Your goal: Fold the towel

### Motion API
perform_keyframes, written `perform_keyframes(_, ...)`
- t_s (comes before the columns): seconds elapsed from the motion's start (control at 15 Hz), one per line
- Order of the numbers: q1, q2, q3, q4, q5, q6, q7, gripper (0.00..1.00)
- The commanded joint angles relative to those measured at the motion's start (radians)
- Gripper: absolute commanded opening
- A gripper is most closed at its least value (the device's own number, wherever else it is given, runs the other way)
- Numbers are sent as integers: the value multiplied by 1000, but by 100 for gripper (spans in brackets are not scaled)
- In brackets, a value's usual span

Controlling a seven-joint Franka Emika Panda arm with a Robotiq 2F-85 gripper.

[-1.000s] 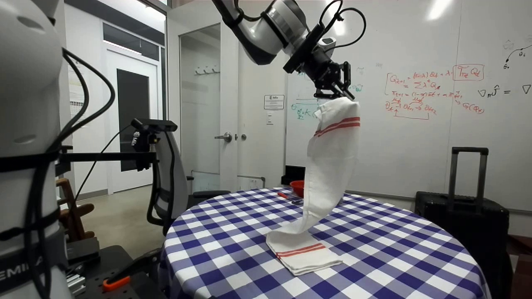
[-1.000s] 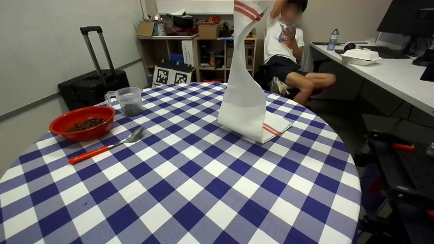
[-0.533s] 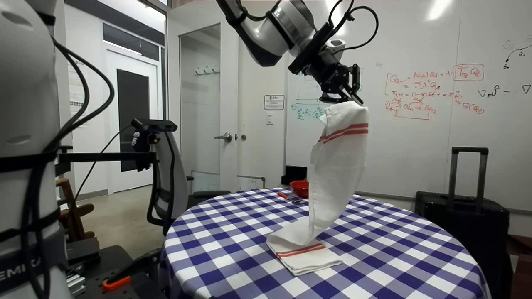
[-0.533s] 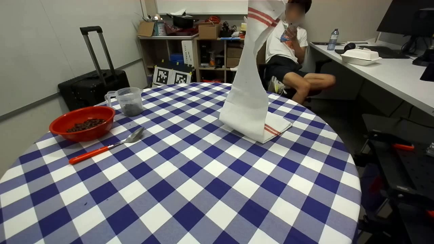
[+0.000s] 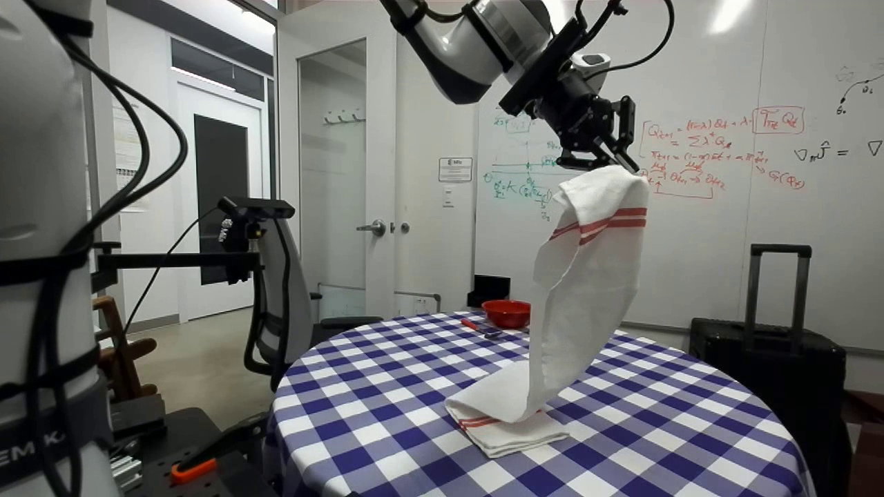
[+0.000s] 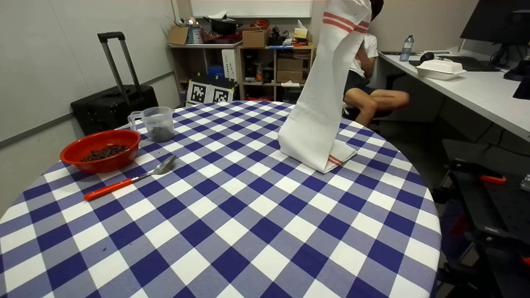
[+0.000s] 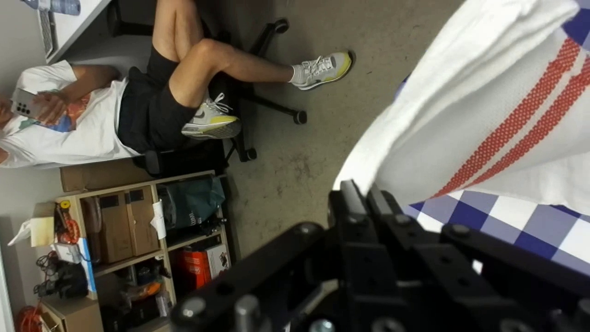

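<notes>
The towel (image 5: 587,297) is a long white cloth with a pair of red stripes near each end. My gripper (image 5: 625,168) is shut on its upper end, high above the table, and the cloth hangs down in a twisted curve. Its lower end lies on the table, flat and layered, with red stripes partly covered by the hanging cloth. In an exterior view the towel (image 6: 319,95) rises out of the top of the picture and the gripper is out of view. In the wrist view the towel (image 7: 461,124) runs up from between the closed fingers (image 7: 352,203).
A round table with a blue-and-white checked tablecloth (image 6: 232,231) lies below. A red bowl (image 6: 101,151), an orange-handled spoon (image 6: 132,178) and a clear measuring cup (image 6: 159,124) stand on it. A seated person (image 7: 152,92) is beyond the table. A black suitcase (image 5: 766,386) stands beside it.
My gripper has moved to the right in one exterior view, and the hanging part of the towel in both. The lower end has stayed in place on the table, and the hanging cloth covers more of its stripes.
</notes>
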Motion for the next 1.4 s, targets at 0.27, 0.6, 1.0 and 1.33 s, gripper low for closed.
perform_keyframes(0.27,-43,-129,-12,-128,137,-3,-175,1)
perform_keyframes(0.6,-9,-19,25,-83,141,-46,-235,1)
perform_keyframes(1.0,90,163,119,7,160,-55,-247,1)
perform_keyframes(1.33,144,268,149,114,166,-63,-267,1)
